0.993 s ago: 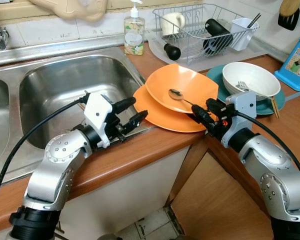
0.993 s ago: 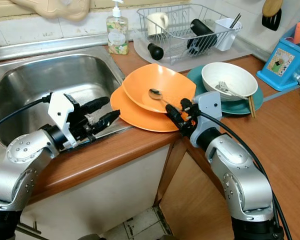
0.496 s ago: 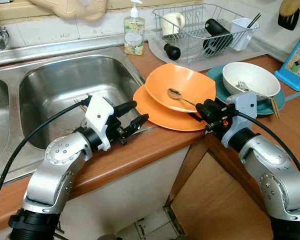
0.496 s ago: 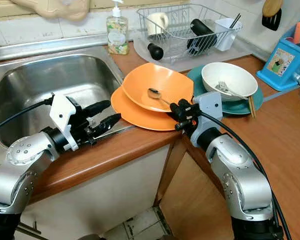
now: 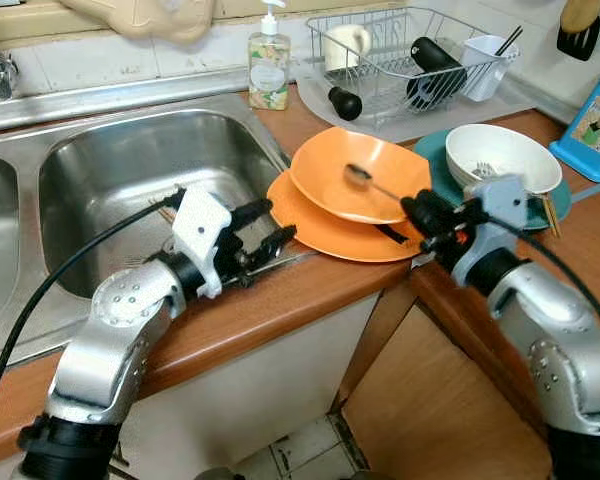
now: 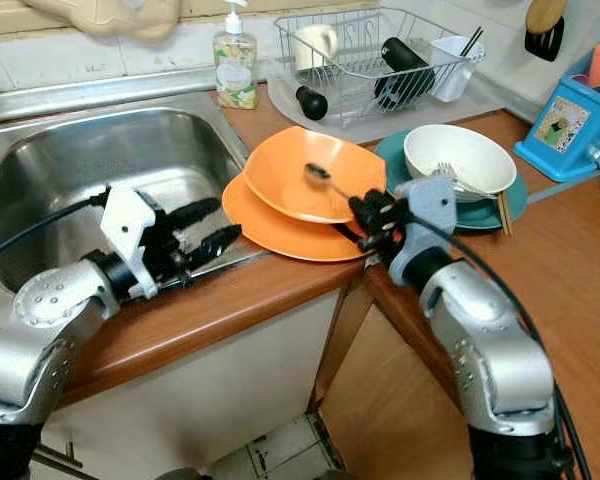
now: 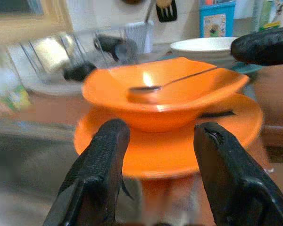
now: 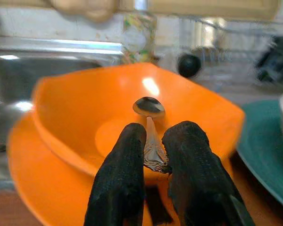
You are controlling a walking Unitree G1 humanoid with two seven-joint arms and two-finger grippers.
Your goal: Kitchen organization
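Though blurred, spoon (image 8: 149, 123) between right pincer (image 8: 155, 155) fingers.

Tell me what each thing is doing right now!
Spoon: held up over the orange bowl.
Right gripper: shut on the spoon's handle.
Left gripper: open, holding nothing, by the sink edge.
Orange bowl: sitting on the orange plate.
White bowl: fork inside.

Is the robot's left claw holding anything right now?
No, the left gripper has its fingers spread apart with nothing between them, facing the orange bowl.
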